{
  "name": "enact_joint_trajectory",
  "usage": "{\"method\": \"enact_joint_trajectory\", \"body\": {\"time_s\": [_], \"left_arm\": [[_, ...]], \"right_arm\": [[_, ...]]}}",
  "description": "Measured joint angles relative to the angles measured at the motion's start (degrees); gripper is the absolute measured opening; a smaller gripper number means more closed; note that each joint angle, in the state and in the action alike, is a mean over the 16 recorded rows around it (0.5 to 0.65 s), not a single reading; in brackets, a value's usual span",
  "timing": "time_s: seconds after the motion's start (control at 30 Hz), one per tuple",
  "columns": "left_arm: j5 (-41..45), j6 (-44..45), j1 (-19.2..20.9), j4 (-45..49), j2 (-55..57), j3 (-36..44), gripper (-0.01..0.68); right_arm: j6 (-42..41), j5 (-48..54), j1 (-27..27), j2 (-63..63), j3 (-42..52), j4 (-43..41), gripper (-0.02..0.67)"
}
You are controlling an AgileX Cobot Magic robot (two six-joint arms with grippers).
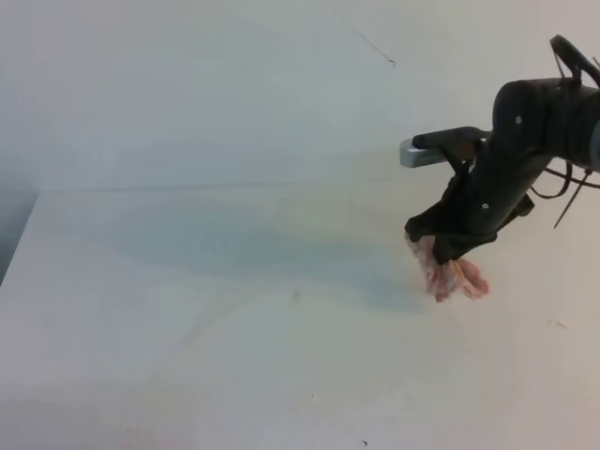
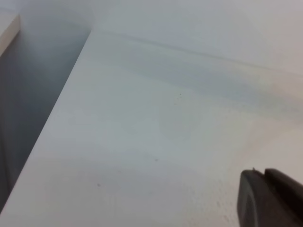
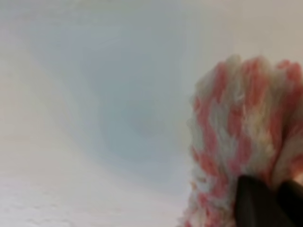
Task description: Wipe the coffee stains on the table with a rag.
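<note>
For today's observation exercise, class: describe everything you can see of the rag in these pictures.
The rag is a small, fuzzy cloth checked in pink and white, soft like towelling. It is bunched into a crumpled wad, not spread flat, and is pinched from above by the right tool, whose dark fingers are shut on it. It hangs at the right side of the white table; whether it touches the surface is unclear.

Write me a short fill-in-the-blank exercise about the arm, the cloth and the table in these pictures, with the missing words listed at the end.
1. The right end effector is shut on a bunched pink-and-white ____.
2. In the exterior high view, the rag hangs at the ____ side of the picture.
3. The table has a plain ____ top.
4. In the left wrist view, the left end effector holds ____.

Missing words: rag; right; white; nothing
</note>
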Motion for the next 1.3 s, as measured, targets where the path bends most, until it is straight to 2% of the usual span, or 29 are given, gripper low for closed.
{"method": "enact_joint_trajectory", "body": {"time_s": [0.2,0.33,0.73,0.87,1.0,1.3], "left_arm": [[0.0,0.0,0.0,0.0,0.0,-0.16,-0.001],[-0.06,0.0,0.0,0.0,0.0,0.0,-0.001],[-0.06,0.0,0.0,0.0,0.0,0.16,-0.001],[0.0,0.0,0.0,0.0,0.0,0.0,-0.001],[0.0,0.0,0.0,0.0,0.0,0.0,-0.001],[0.0,0.0,0.0,0.0,0.0,-0.16,-0.001]], "right_arm": [[0.43,-4.21,-2.06,-3.78,4.96,0.7,0.04],[0.14,-5.56,-2.39,-5.03,6.38,1.56,0.069],[-2.19,-6.09,-2.46,-9.4,6.7,4.38,0.323],[-2.91,-5.71,-2.46,-11.74,6.7,5.27,0.376],[-3.81,-4.72,-2.46,-14.44,6.73,6.32,0.34],[-5.44,-2.06,-2.46,-23.51,7.91,8.16,0.123]]}}
